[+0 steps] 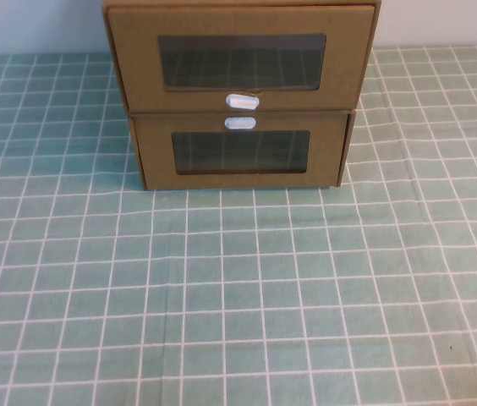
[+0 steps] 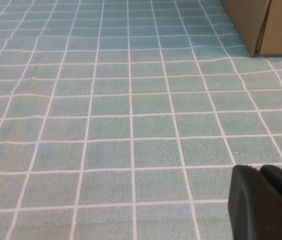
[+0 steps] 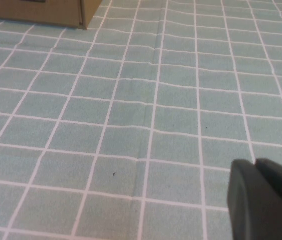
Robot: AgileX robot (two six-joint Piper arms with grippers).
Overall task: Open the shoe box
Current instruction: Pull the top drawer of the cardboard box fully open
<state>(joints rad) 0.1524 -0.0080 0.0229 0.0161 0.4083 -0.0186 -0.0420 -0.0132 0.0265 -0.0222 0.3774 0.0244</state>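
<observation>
Two brown cardboard shoe boxes stand stacked at the back of the table, the upper box (image 1: 238, 59) on the lower box (image 1: 240, 152). Each front has a dark window and a white pull tab: the upper tab (image 1: 242, 101) and the lower tab (image 1: 239, 123). Both fronts look closed. Neither arm shows in the high view. In the left wrist view my left gripper (image 2: 260, 172) is shut and empty, low over the cloth, with a box corner (image 2: 261, 25) far off. My right gripper (image 3: 255, 166) is likewise shut on nothing, well away from the box (image 3: 46, 10).
A green tablecloth with a white grid (image 1: 238, 296) covers the whole table in front of and beside the boxes. A pale wall (image 1: 27, 25) rises behind them. A crease in the cloth (image 3: 151, 125) runs toward the boxes.
</observation>
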